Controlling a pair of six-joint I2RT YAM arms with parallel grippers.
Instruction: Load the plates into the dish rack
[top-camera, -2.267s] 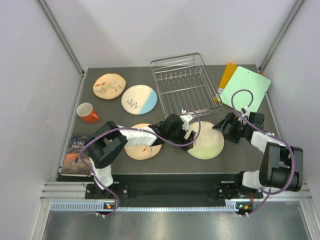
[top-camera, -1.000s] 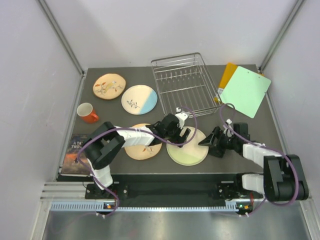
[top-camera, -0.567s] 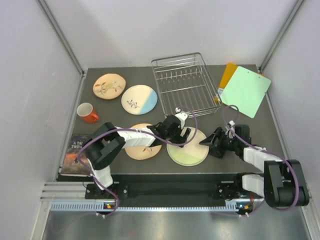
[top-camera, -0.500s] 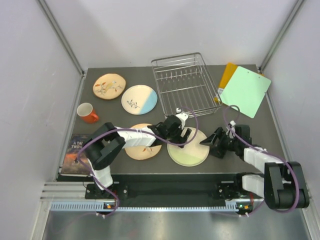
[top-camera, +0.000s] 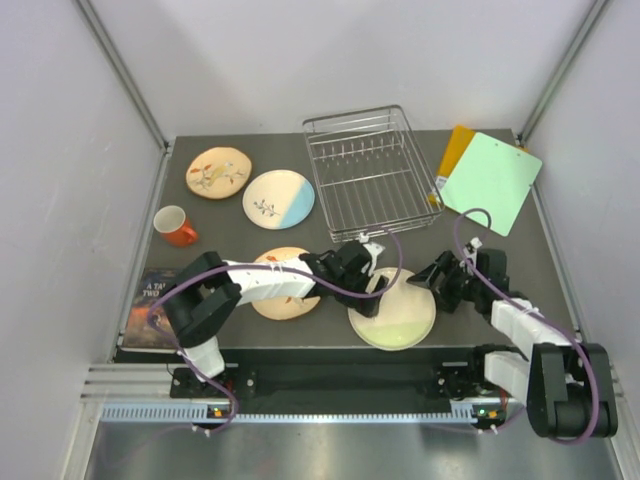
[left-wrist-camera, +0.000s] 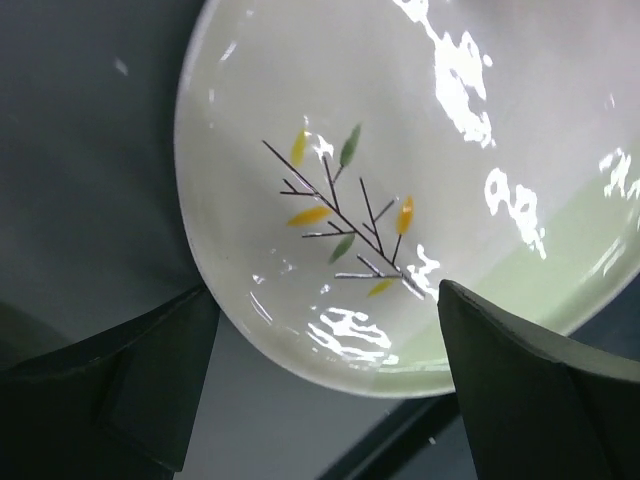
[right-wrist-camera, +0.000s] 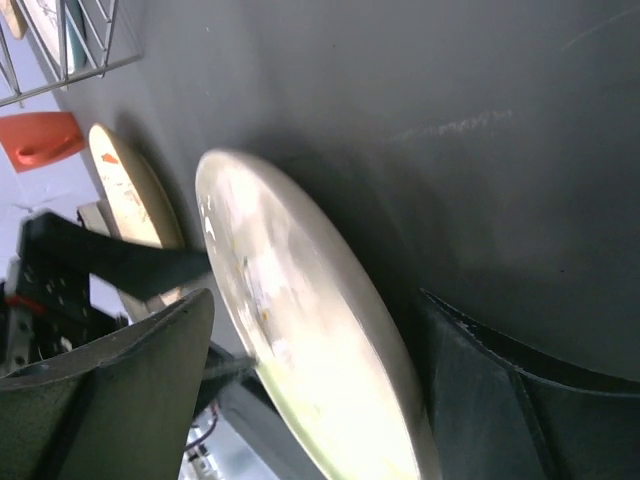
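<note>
**Left gripper (top-camera: 368, 295) spread over round cream-and-green ceramic plate (top-camera: 398, 322)**

Its jaws straddle the left rim. The right gripper (top-camera: 428, 285), equally wide, brackets the opposite edge, probably to tip the plate up for a grasp. The silver wire dish rack (top-camera: 368, 170) stands well behind.

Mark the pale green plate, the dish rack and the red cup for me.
pale green plate (top-camera: 400, 328), top view, its green near half.
dish rack (top-camera: 372, 178), top view, bare wire floor.
red cup (top-camera: 177, 226), top view, its body.
</note>
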